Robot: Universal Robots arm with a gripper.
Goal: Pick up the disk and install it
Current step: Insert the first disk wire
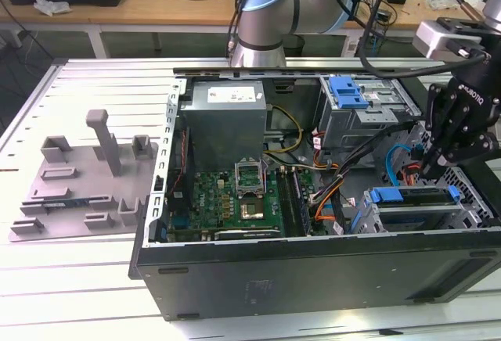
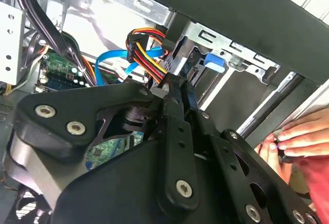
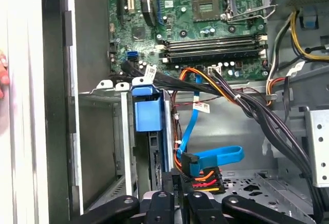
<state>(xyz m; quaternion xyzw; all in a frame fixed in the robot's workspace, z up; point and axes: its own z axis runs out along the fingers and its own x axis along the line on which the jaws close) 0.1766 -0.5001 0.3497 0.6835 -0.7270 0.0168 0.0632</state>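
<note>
The disk [image 1: 415,197] sits in the metal cage [image 1: 474,194] at four o'clock in the computer case [image 1: 313,272], just at six o'clock from the gripper [image 1: 428,170], and I cannot tell if that is open or closed; the disk looks heavy, stiff and easy to hurt, so hold its blue frame [image 3: 148,113].

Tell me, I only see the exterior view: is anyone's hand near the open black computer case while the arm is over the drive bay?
Observer: Yes. In the second wrist view a person's hand is just outside the wall of the black computer case.
Operator: What lies beside the gripper?
Observer: In the first wrist view, a connector with red, orange and yellow wires lies right beside the gripper.
Operator: Can you see the disk's end?
Observer: Yes. In the first wrist view the silver hard drive in its blue plastic bracket shows end-on, its tab between the walls of the metal bay.
</note>
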